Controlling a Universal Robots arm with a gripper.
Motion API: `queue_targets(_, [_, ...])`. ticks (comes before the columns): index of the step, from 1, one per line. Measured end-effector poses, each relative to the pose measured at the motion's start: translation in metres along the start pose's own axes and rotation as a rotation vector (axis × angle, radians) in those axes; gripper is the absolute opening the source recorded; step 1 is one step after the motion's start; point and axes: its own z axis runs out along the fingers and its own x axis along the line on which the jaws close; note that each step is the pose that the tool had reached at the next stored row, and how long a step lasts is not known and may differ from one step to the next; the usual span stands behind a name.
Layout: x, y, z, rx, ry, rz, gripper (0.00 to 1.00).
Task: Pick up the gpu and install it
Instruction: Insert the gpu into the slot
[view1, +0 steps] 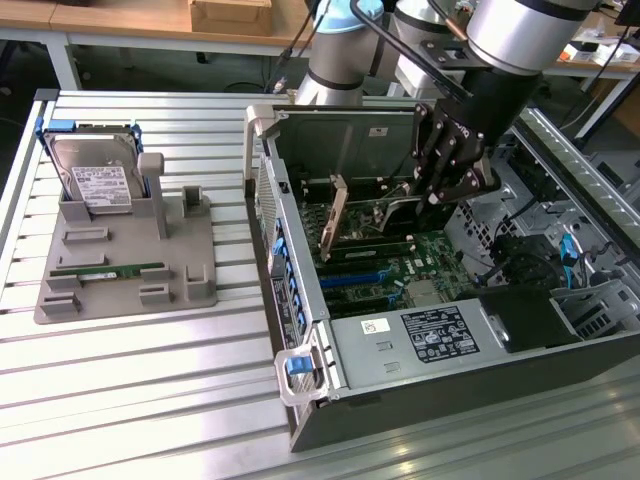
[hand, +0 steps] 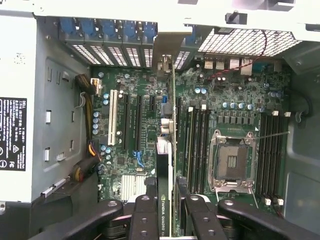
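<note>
Two black gripper fingers (hand: 145, 210) close on the gpu (hand: 165, 200) from either side, holding the thin card edge-on between them. In the wrist view, the card's narrow black edge carries green and white lettering and runs away from the gripper (hand: 166, 212) toward the back wall of the computer case (hand: 30, 65). Its silver metal bracket (hand: 167, 50) reaches up to the row of blue slot latches (hand: 107, 27) at that wall.

The card stands upright over the green motherboard (hand: 235, 100), between the black expansion slots (hand: 135, 122) on one side and the memory slots (hand: 197, 140) on the other. Whether it is fully seated cannot be told. Beyond the memory slots lies the open processor socket (hand: 233, 160).

In the exterior view, the gripper (view1: 440, 185) hangs inside the open case (view1: 400, 390) below the grey arm (view1: 520, 35), with the card (view1: 337, 215) held upright and its bracket towards the exterior view's left. The case lies on a slatted metal table (view1: 150, 400). To the exterior view's left, well apart from the case, a grey holder tray (view1: 120, 290) carries a silver hard drive (view1: 98, 178) standing up and a green memory stick (view1: 108, 269) lying flat.
</note>
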Motion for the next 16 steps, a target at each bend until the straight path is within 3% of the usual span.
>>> queue_targets(16, [0.0001, 0.0002, 0.0086, 0.0000, -0.0001, 0.000, 0.26])
